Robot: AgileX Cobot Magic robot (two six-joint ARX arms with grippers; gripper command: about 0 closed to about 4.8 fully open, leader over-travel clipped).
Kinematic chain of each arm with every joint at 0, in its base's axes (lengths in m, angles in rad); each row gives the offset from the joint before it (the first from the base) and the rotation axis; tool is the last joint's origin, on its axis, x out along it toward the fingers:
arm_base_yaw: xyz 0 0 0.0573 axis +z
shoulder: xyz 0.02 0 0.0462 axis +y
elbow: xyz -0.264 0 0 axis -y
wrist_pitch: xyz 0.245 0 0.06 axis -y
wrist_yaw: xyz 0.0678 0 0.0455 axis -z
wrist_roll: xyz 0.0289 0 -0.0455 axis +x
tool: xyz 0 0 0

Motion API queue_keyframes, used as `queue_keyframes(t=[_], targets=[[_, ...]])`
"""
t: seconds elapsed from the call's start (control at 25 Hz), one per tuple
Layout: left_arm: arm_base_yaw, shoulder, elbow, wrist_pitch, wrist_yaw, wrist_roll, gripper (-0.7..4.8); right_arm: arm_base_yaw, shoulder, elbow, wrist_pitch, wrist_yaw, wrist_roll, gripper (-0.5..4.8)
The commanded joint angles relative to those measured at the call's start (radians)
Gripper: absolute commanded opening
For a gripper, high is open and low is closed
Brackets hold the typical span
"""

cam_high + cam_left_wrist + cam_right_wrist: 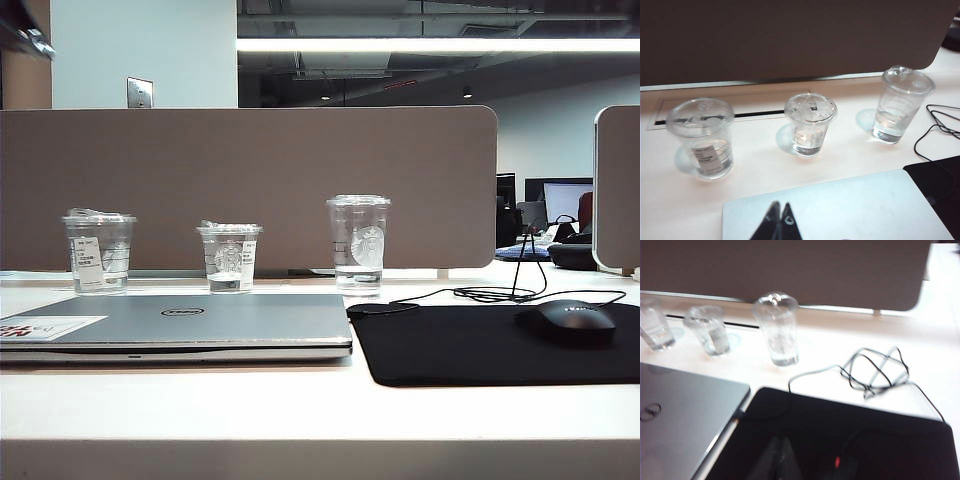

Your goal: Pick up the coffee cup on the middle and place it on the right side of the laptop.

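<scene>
Exterior view: three clear lidded cups stand in a row before the grey divider panel (250, 185). The coffee cup (229, 258), short with a broad white label, sits at centre-left of the frame, just behind the closed Dell laptop (180, 325). A second short cup (98, 252) stands at far left, the taller cup (358, 243) right of centre. Black mouse pad (480, 345) with mouse (567, 322) fills the lower right, touching the laptop's right edge; a loose cable (500, 293) lies behind it. Only the left gripper shows here, at the top-left corner.

Left wrist view: coffee cup (810, 125) at mid-frame, upright, a little liquid in it, apart from both neighbours. Left gripper (776, 222) at bottom centre over the laptop lid (840, 210), tips pressed together, holding nothing, well short of the cup.

Right wrist view: blurred. Right gripper (779, 460) at bottom centre above the mouse pad (840, 440); tips look closed and empty, though blur makes this uncertain. Coffee cup (710, 330) at upper left, second in the row.

Risks, judged: jaws must spread before any approach, or they would knock the cup over and spill onto the laptop. Thin plastic may buckle under a hard squeeze. Similar neighbours invite a wrong pick. The target spot carries mouse and cable, so a set-down could land tilted.
</scene>
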Motion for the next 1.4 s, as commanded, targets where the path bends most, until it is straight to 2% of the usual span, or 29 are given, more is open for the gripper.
queue_keyframes(t=[0.04,0.16,0.2,0.24,0.28,0.32,0.4,0.48,0.56,0.64,1.0,1.28,1.4], targets=[[-0.035,0.047,0.006,0.110,-0.043,0.042,-0.06,0.001,0.118,0.123,-0.006,-0.012,-0.004,-0.05],[-0.039,0.075,0.018,0.124,-0.042,0.061,-0.06,0.001,0.206,0.216,-0.002,-0.013,-0.004,-0.05],[-0.047,0.100,0.025,0.129,-0.030,0.060,0.41,0.008,0.247,0.254,-0.001,-0.012,-0.004,-0.05],[-0.051,0.113,0.031,0.129,-0.028,0.060,1.34,0.014,0.274,0.278,-0.001,-0.012,-0.004,-0.05],[-0.054,0.150,0.044,0.145,-0.026,0.060,3.68,0.016,0.311,0.316,-0.008,-0.012,-0.004,-0.05],[-0.055,0.184,0.058,0.157,-0.025,0.060,4.41,0.030,0.349,0.352,-0.008,-0.012,-0.004,-0.05],[-0.064,0.233,0.078,0.175,-0.016,0.060,4.77,0.048,0.392,0.393,-0.007,-0.009,-0.004,-0.05],[-0.070,0.338,0.113,0.226,-0.010,0.057,4.79,0.050,0.457,0.455,-0.003,-0.009,-0.004,-0.05],[-0.076,0.465,0.146,0.303,-0.018,-0.001,4.79,0.064,0.526,0.523,0.008,-0.008,-0.004,-0.05],[-0.076,0.521,0.163,0.318,-0.026,0.000,4.79,0.061,0.553,0.547,0.011,-0.005,-0.010,-0.05],[-0.076,0.814,0.180,0.603,0.008,-0.001,4.79,0.061,0.643,0.560,0.116,0.019,-0.013,-0.05],[-0.084,0.977,0.306,0.614,0.028,-0.027,4.79,0.061,0.704,0.560,0.153,0.022,-0.018,-0.05],[-0.095,1.067,0.444,0.549,0.022,-0.027,4.79,0.061,0.735,0.560,0.140,0.026,-0.045,-0.05]])
